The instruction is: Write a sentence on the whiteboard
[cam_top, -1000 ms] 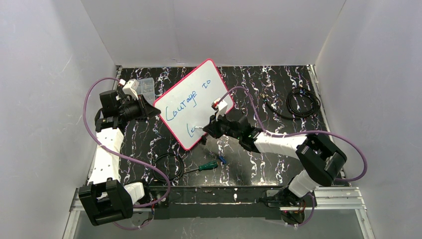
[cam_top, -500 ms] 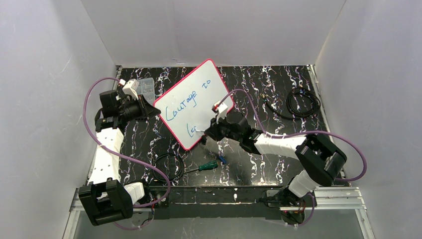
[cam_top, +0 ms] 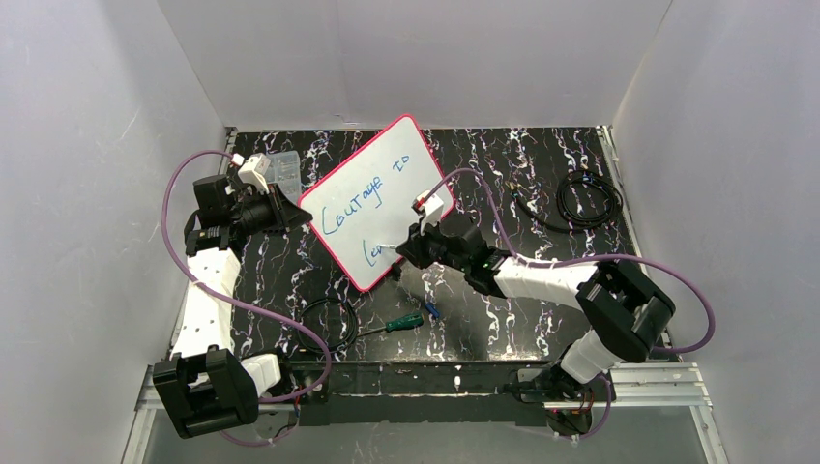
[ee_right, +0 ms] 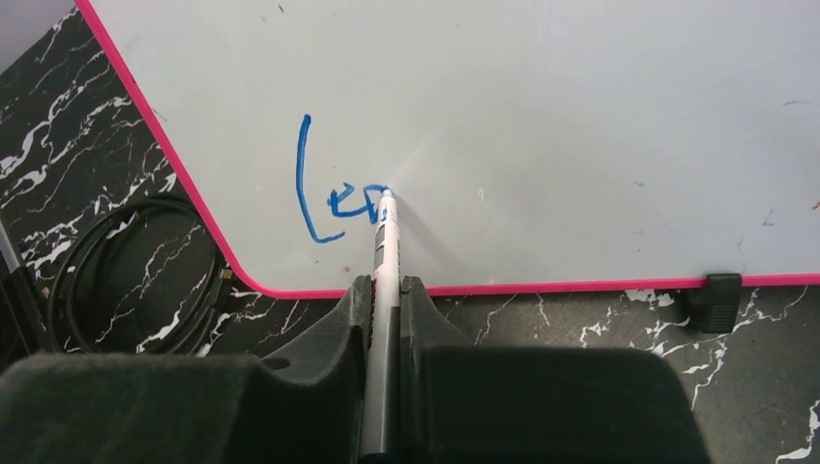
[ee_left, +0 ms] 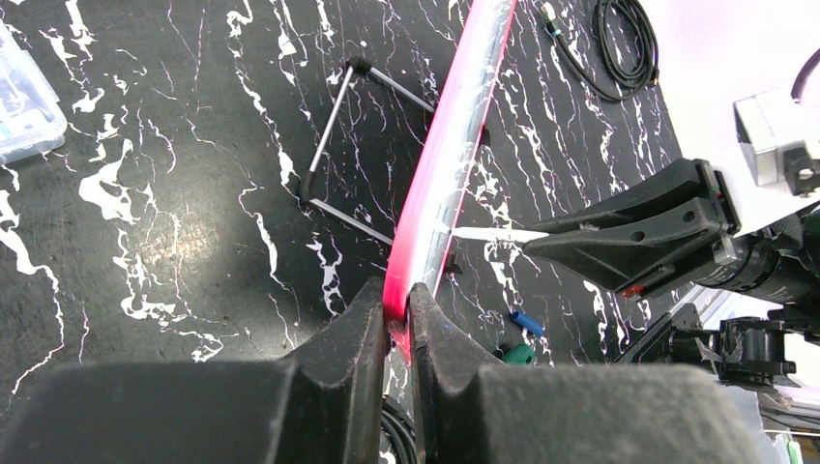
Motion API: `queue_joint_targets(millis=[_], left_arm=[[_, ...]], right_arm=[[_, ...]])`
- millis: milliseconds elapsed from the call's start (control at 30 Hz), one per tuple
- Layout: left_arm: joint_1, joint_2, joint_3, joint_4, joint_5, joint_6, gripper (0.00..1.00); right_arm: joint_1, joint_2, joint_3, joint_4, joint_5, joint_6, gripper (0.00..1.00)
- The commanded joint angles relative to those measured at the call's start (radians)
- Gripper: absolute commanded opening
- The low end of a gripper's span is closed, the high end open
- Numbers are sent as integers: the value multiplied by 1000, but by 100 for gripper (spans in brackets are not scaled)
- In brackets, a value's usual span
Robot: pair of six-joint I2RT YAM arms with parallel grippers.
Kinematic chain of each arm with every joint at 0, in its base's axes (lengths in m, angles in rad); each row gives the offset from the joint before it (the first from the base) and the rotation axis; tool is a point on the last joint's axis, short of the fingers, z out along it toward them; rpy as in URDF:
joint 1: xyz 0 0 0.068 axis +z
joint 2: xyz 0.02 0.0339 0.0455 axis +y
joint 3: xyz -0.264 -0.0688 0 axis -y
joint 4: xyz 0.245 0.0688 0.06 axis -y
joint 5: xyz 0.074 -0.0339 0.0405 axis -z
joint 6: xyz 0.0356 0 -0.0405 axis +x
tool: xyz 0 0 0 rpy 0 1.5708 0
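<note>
I see the left fingers [ee_left: 360, 324] clamped on the thin pink-red frame of the smooth white rounded whiteboard [cam_top: 387, 164], tilted above the black marbled surface [cam_top: 464, 319]; the right fingers [ee_right: 422, 309] pinch a slim silvery marker [ee_right: 385, 246], tip touching the blue handwritten sentence [ee_right: 334, 203] at "Le".

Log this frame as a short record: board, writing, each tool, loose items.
whiteboard: propped at a tilt, pink frame
sentence: blue; "Courage to" above, second line begun "Le" plus a partial letter
left tool: shut on the whiteboard's frame edge
right tool: shut on marker, tip on the board at the last letter
loose items: green-handled screwdriver, black cable coil, clear box
</note>
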Motion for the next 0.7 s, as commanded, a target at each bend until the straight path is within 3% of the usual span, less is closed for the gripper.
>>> queue_joint_targets(millis=[0,667], left_arm=[[-5,-12,-8,-18,-11,26,0],[-4,-12,-7,-18,-11,26,0]], right_arm=[[-4,-26,61,41,66,-30,1],[-4,-20,-40,44,35,13,1]])
